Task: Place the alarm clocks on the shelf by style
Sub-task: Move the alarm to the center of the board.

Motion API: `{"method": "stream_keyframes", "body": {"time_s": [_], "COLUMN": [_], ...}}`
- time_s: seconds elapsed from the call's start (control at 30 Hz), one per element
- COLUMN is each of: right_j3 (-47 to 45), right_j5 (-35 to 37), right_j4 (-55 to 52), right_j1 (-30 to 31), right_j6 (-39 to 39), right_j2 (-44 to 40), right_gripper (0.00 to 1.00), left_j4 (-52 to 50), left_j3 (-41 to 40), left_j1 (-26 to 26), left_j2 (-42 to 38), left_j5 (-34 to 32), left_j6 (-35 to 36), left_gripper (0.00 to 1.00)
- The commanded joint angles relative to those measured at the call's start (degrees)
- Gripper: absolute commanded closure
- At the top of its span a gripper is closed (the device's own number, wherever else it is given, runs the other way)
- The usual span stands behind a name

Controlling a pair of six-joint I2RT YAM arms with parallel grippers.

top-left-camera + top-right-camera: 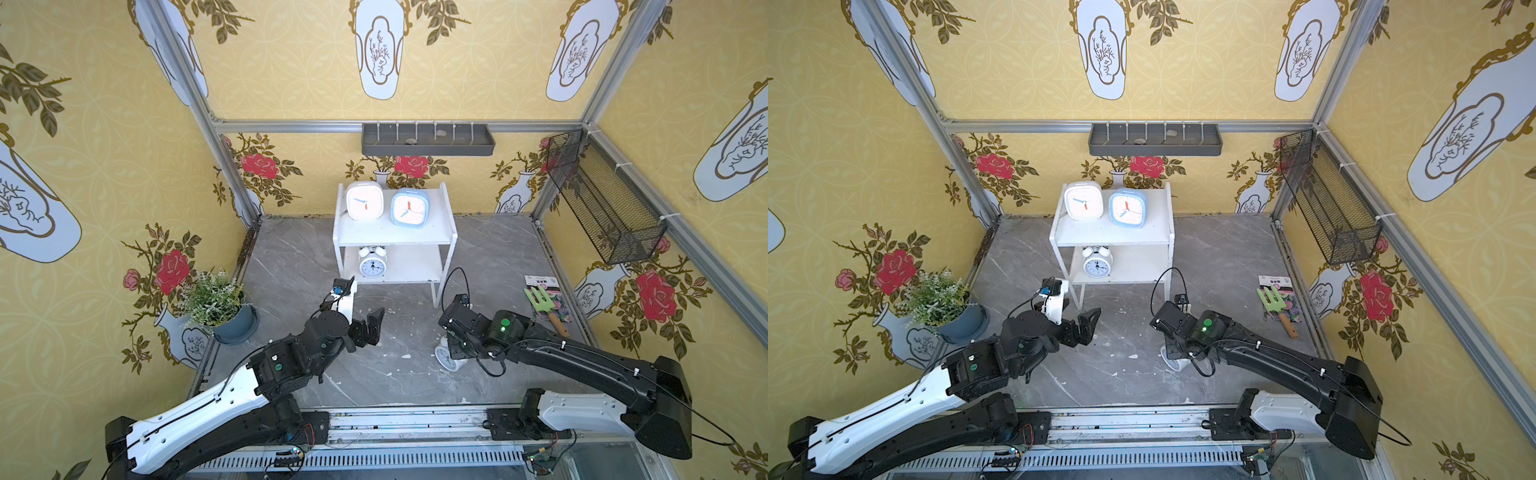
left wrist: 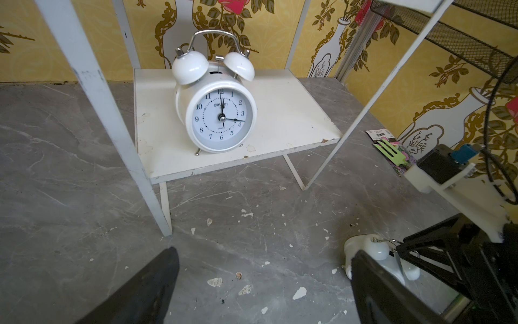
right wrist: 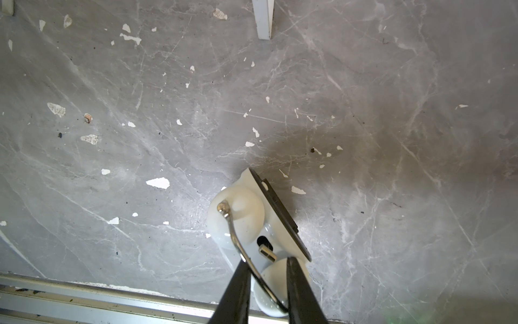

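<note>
Twin-bell clock point(image 3: 241, 216) on grey marbled floor point(image 3: 364, 112), seen from over its bells, dark back plate showing; white flakes point(image 3: 157, 183) lie scattered over the floor. Right gripper point(image 3: 266, 259) sits low over it: black fingers point(image 3: 235, 291) flank one bell and the wire handle point(image 3: 234, 232), gap narrow, contact unclear. White shelf leg point(image 3: 263, 19) stands well beyond the clock; metal rail point(image 3: 84, 297) edges the floor by the gripper.

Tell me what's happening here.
The right gripper has its jaws either side of the handle of a bell clock on the table; whether it grips is unclear. The white clock and blue clock stand on the shelf's top board, a second bell clock on the lower one. The left gripper hangs open before the shelf, holding nothing.
</note>
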Motion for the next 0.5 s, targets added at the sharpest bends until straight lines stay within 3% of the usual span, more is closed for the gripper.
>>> {"method": "stream_keyframes", "body": {"time_s": [0.0, 0.33, 0.47], "right_j3": [0.2, 0.8, 1.5], "right_j5": [0.0, 1.4, 2.8], "right_j4": [2.1, 2.4, 2.3], "right_j1": [0.6, 3.1, 4.7], "right_j6": [0.0, 0.6, 0.7], "right_j2": [0.1, 0.2, 1.1], "right_gripper": [0.75, 0.86, 0.97], "left_j4": [1.8, 2.5, 2.7], "left_j3": [-0.6, -1.2, -1.1], "left_j1": [0.0, 0.0, 0.0], "left_j2": [0.2, 0.8, 1.2], "left_j5": [0.0, 0.0, 0.0], "left_j6": [0.1, -0.1, -0.2], "left_gripper": [0.01, 0.01, 0.01]}}
